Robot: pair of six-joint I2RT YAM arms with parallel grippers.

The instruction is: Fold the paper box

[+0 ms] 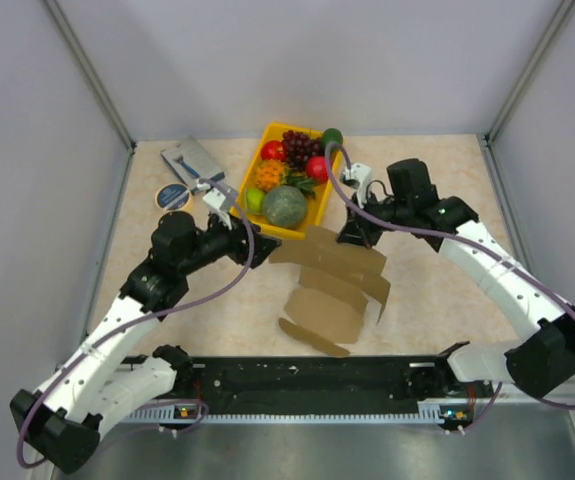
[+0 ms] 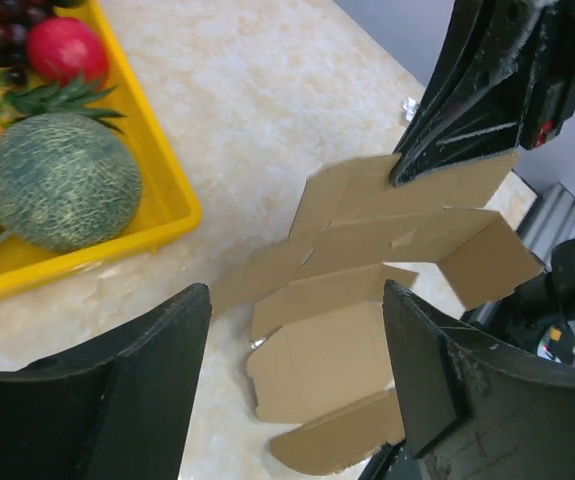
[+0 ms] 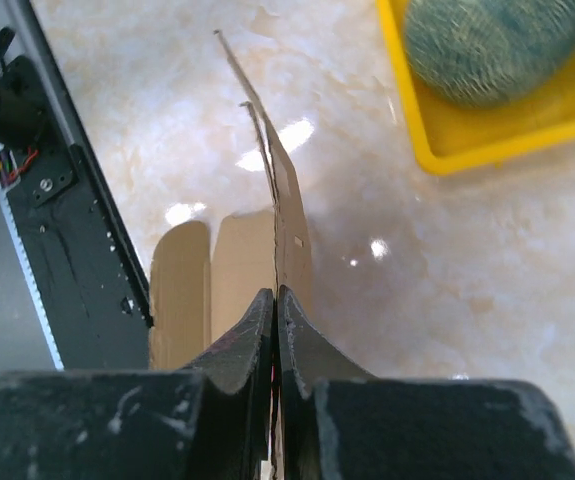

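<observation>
Paper box [image 1: 332,290]: brown die-cut sheet over the bench [image 1: 447,190], centre, just on the near side of the yellow tray [image 2: 172,185]. Most panels hang tilted. The far right part is lifted off the surface.

Right fingers [image 3: 267,315]: pressed together on a raised flap at the sheet's far right corner. Right wrist view shows the card edge-on, standing upright out of the clamp, with other panels below it.

Left fingers [image 1: 255,247]: spread wide, holding nothing. They hover above the sheet's far left edge, beside the tray's near corner. No contact visible.

Step in hand, as I read it: early folding. The whole sheet is being held up by its far edge; no walls are locked and no tabs tucked. Most of the job is ahead.

Next move likely calls for:
- the left side pinning or pinching the opposite panel so the sheet does not slide or pivot,
- the right side turning the flap about its crease line, not dragging it,
- keeping clear of the tray wall and the melon [image 2: 60,180].

Writing: none on the cardboard. The blue-grey packet [image 1: 192,160] and the round dark item [image 1: 174,195] at far left carry marks too small to read.
</observation>
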